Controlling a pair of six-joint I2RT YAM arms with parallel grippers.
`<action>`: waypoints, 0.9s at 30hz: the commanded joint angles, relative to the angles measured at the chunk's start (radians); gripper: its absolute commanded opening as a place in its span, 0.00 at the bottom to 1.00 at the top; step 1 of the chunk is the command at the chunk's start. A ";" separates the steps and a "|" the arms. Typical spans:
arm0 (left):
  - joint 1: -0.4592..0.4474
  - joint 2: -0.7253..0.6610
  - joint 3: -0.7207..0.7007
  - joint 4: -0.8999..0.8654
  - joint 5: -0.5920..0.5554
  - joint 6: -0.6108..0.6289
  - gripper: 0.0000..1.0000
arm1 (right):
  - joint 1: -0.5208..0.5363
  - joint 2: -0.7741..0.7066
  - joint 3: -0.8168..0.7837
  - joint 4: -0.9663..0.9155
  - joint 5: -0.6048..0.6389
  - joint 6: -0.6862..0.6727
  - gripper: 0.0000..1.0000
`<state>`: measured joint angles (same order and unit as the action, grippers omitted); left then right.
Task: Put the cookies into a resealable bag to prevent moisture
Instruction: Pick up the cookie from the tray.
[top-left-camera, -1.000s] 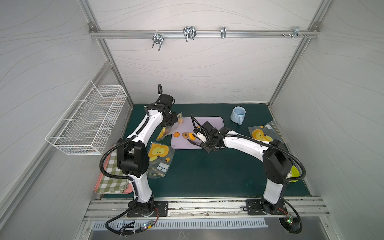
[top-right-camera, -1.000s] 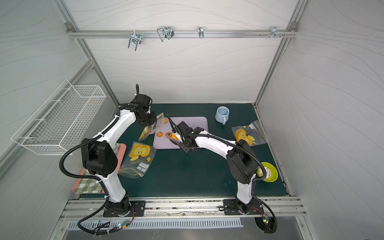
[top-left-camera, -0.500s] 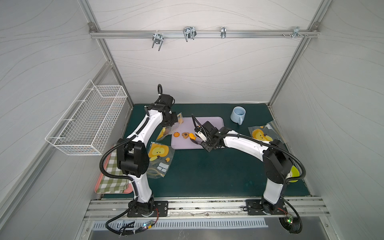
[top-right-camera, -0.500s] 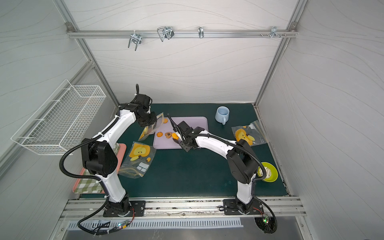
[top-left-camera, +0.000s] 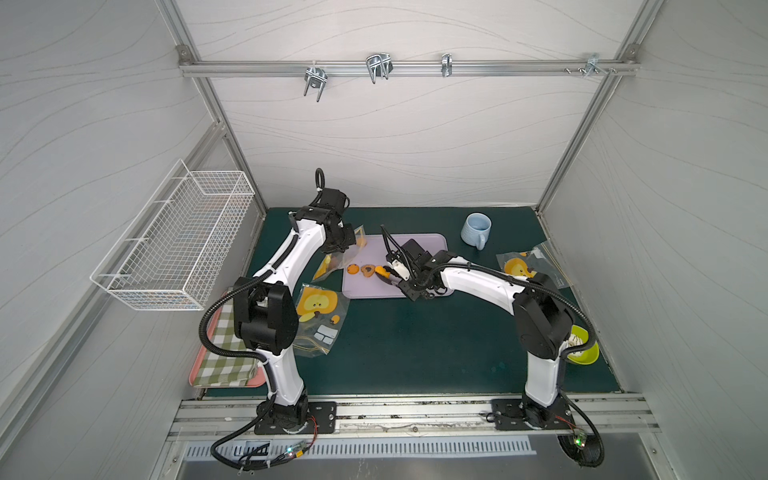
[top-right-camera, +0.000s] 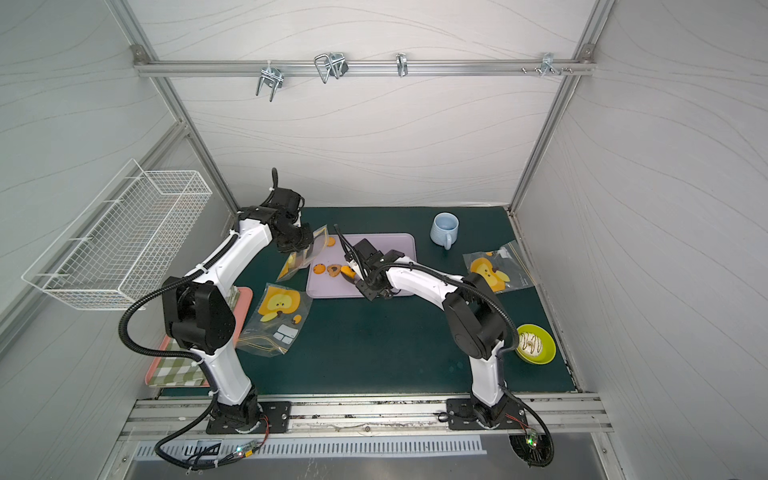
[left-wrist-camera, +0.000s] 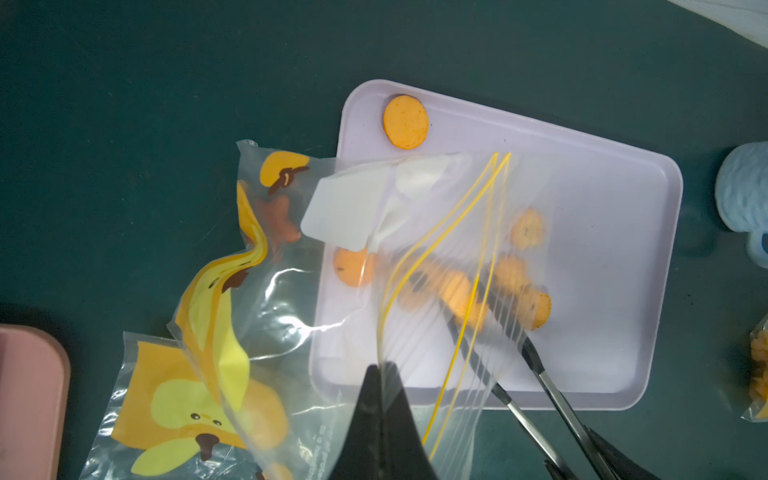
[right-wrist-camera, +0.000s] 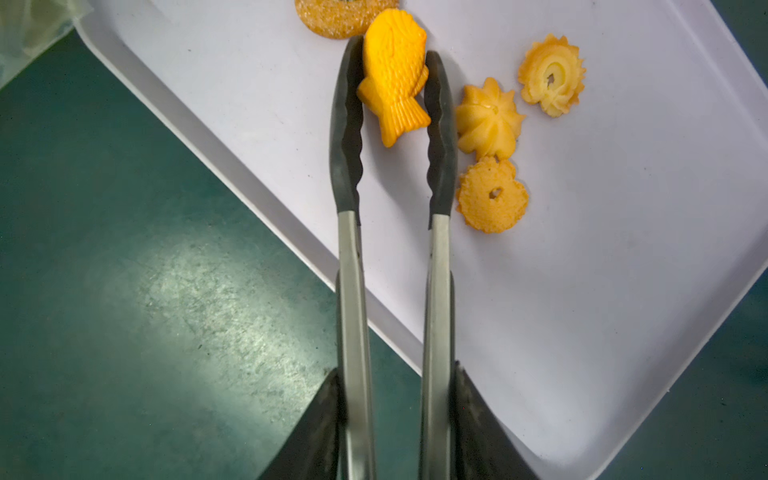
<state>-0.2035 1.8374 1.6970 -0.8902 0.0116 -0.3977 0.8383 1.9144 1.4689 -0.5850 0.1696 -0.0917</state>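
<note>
Over the tray (right-wrist-camera: 623, 291), the tongs (right-wrist-camera: 349, 270) in the right gripper (right-wrist-camera: 395, 424) are clamped on a fish cookie (right-wrist-camera: 392, 75); the left gripper (left-wrist-camera: 380, 370) pinches a bag (left-wrist-camera: 291, 299)

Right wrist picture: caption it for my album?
Tongs pinch a fish-shaped cookie over the lilac tray, three flower cookies alongside.

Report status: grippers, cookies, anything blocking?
Left gripper shut on the bag, its edge lifted over the tray. Right gripper shut on tongs, tongs pinching a fish cookie. Other cookies loose on tray, two between tongs and bag.
</note>
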 joint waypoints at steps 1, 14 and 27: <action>0.007 -0.003 0.022 0.011 -0.001 -0.006 0.00 | -0.007 0.001 0.024 0.018 -0.019 0.007 0.39; 0.009 0.002 0.024 0.012 0.004 -0.005 0.00 | -0.051 -0.235 -0.106 0.116 -0.059 0.081 0.35; 0.010 0.009 0.026 0.015 0.021 -0.003 0.00 | -0.066 -0.315 -0.038 0.133 -0.228 0.098 0.35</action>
<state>-0.1997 1.8378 1.6970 -0.8898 0.0204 -0.3973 0.7689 1.6333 1.3758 -0.5022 0.0196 -0.0036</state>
